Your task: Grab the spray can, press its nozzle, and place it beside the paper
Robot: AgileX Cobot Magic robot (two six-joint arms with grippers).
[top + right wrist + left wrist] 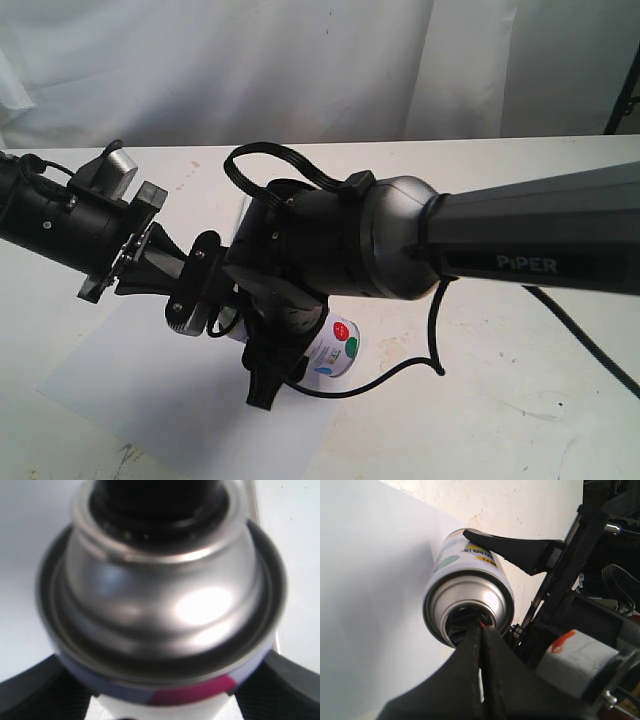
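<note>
The spray can [338, 350] is held tilted above the paper [150, 385], with my right gripper [290, 360] shut round its labelled body. In the right wrist view the can's silver dome [165, 595] fills the frame, with the black nozzle [160, 500] beyond it and a dark finger on each side of my right gripper [160, 697]. My left gripper [481, 627] is shut. Its joined fingertips touch the nozzle [466, 617] inside the can's [470, 585] silver top. A right finger [520, 550] lies along the can's label. The left gripper [205, 300] sits just left of the can.
The white table [500, 400] stretches to the right of the paper's edge. A black cable [400, 375] loops under the right arm near the can. A white curtain [300, 60] hangs behind the table. White paper [370, 580] lies under the can.
</note>
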